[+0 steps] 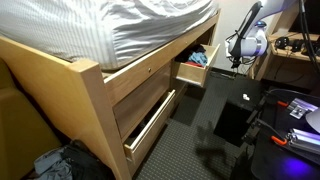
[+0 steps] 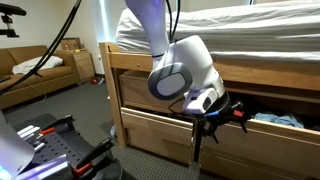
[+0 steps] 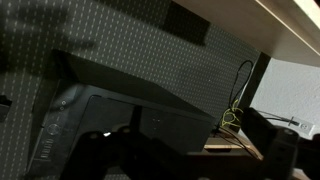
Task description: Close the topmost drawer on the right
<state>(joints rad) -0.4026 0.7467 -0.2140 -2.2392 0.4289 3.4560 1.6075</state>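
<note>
The topmost drawer on the right (image 1: 192, 72) of the wooden bed frame stands pulled out, with clothes inside. In an exterior view it shows as a dark opening with blue cloth, its rim (image 2: 270, 130) to the right of the arm. My gripper (image 1: 237, 60) hangs in front of the drawer, apart from its front. In an exterior view the gripper (image 2: 215, 115) is close to the drawer's front edge. In the dark wrist view the two fingers stand apart with nothing between them (image 3: 190, 160). The drawer is at the top right of the wrist view.
A lower drawer (image 1: 150, 125) on the left is partly pulled out. A dark box (image 3: 120, 95) stands on the carpet, and a desk with cables (image 1: 285, 50) is behind the arm. The striped mattress (image 1: 130, 25) overhangs the frame. A sofa (image 2: 35, 65) stands at the far wall.
</note>
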